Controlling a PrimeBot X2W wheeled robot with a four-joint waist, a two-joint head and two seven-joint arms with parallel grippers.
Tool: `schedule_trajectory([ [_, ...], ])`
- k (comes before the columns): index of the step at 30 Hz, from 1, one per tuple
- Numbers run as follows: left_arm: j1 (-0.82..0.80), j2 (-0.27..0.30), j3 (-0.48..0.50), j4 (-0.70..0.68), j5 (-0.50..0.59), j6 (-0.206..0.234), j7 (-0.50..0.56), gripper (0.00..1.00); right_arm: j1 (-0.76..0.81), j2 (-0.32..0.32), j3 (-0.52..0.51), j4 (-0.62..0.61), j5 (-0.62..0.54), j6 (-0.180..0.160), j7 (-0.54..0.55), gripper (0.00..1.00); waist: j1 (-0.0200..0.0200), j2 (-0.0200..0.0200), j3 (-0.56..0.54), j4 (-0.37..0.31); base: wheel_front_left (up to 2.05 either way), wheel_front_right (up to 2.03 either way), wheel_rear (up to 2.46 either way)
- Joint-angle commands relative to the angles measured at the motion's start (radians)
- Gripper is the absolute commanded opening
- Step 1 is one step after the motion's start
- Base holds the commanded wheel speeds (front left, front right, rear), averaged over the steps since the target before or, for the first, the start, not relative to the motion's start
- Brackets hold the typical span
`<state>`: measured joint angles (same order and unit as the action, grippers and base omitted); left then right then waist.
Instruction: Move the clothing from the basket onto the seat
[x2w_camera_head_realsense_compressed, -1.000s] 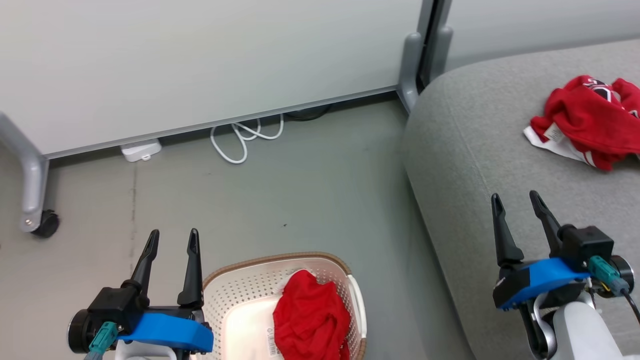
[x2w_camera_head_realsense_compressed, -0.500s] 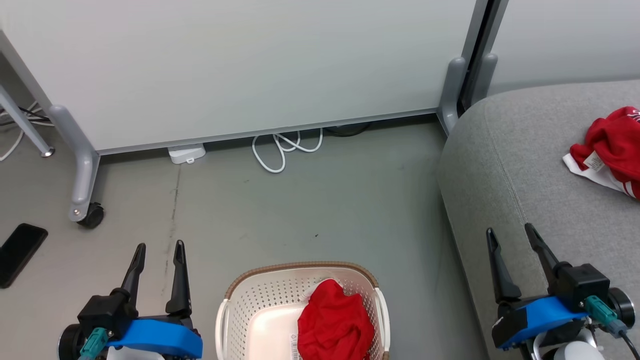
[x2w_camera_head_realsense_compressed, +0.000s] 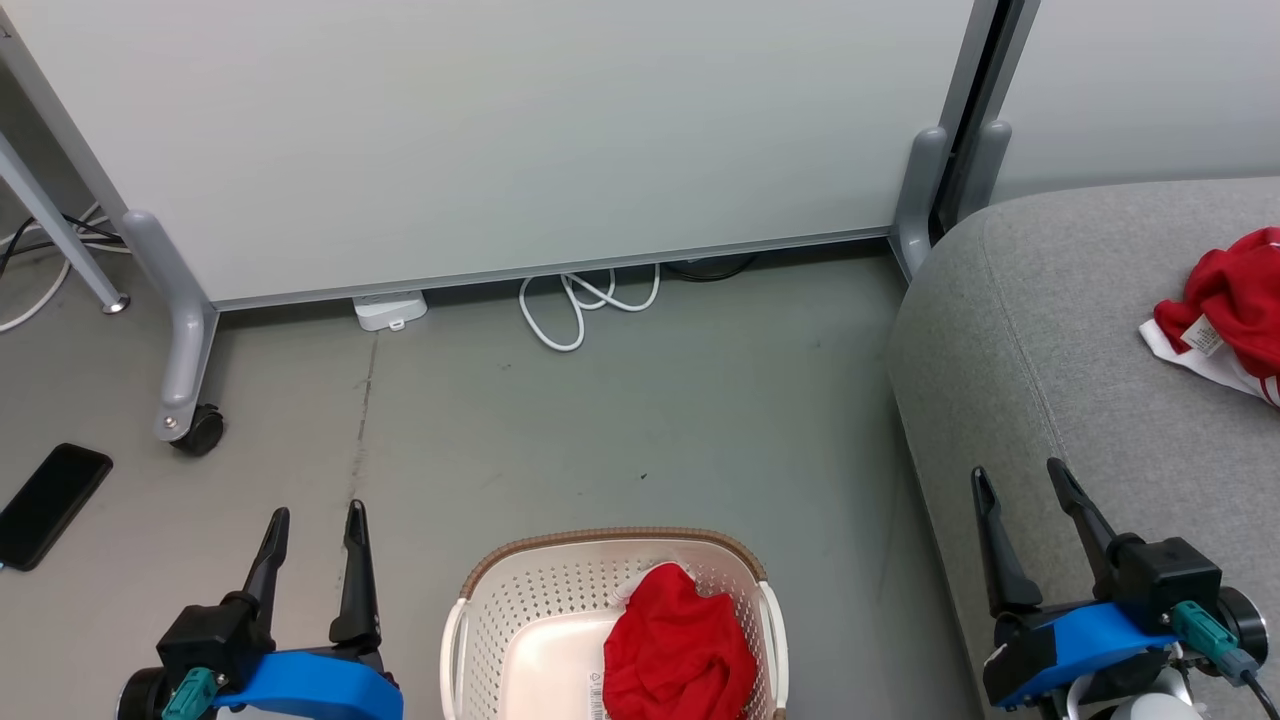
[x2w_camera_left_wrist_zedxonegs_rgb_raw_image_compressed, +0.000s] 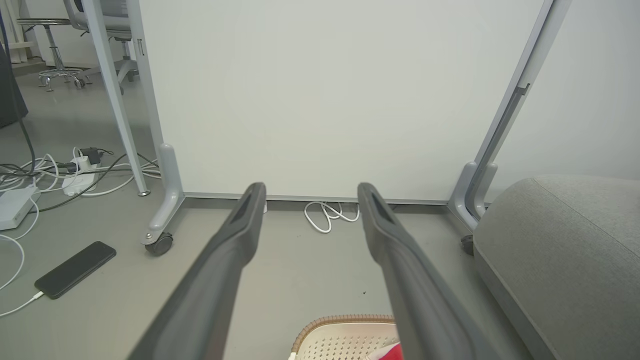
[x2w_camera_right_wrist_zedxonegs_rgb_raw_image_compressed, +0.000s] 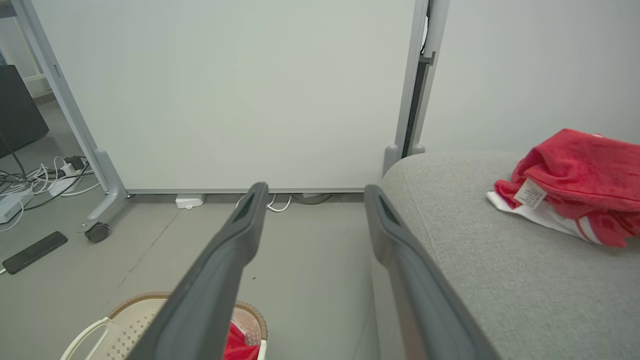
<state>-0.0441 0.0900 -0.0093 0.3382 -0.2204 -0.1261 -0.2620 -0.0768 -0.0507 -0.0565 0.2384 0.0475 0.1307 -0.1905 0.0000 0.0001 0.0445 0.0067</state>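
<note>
Live now: one red garment (x2w_camera_head_realsense_compressed: 680, 650) sits bunched in the basket (x2w_camera_head_realsense_compressed: 610, 537) and the second garment (x2w_camera_head_realsense_compressed: 1230, 300) lies on the grey seat (x2w_camera_head_realsense_compressed: 1050, 350) to the basket's right. The left hand (x2w_camera_head_realsense_compressed: 317, 510), left of the basket, and the right hand (x2w_camera_head_realsense_compressed: 1016, 468), at the seat's edge, both hover spread and hold nothing. Behind the basket are a wheeled panel (x2w_camera_head_realsense_compressed: 500, 150) and a coiled white cable (x2w_camera_head_realsense_compressed: 585, 305), with a black phone (x2w_camera_head_realsense_compressed: 55, 505) far left, and the left wrist view adds tangled cords (x2w_camera_left_wrist_zedxonegs_rgb_raw_image_compressed: 50, 170) past the panel's leg.

The floor (x2w_camera_head_realsense_compressed: 700, 420) is carrying the basket (x2w_camera_head_realsense_compressed: 610, 537) just right of the left gripper (x2w_camera_head_realsense_compressed: 316, 509) and a phone (x2w_camera_head_realsense_compressed: 52, 505) lying left of it; the seat (x2w_camera_head_realsense_compressed: 1050, 350) is bearing a jersey (x2w_camera_head_realsense_compressed: 1225, 290) ahead of the right gripper (x2w_camera_head_realsense_compressed: 1016, 467)
</note>
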Motion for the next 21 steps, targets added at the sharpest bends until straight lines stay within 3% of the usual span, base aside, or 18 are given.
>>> schedule_trajectory([
  [1, 0.002, 0.0, 0.006, 0.001, 0.003, -0.006, -0.004, 1.0, 0.013, 0.0, 0.002, -0.006, 0.008, 0.0, 0.001, 1.0, 0.0, -0.0001, 0.001, 0.0, 0.0, 0.0, 0.0],
  [21, -0.007, -0.007, -0.003, -0.003, 0.0, -0.005, -0.004, 1.0, -0.012, 0.0, 0.04, -0.026, 0.006, 0.0, 0.016, 1.0, 0.0, -0.0001, 0.04, -0.033, 0.0, 0.0, 0.0],
])
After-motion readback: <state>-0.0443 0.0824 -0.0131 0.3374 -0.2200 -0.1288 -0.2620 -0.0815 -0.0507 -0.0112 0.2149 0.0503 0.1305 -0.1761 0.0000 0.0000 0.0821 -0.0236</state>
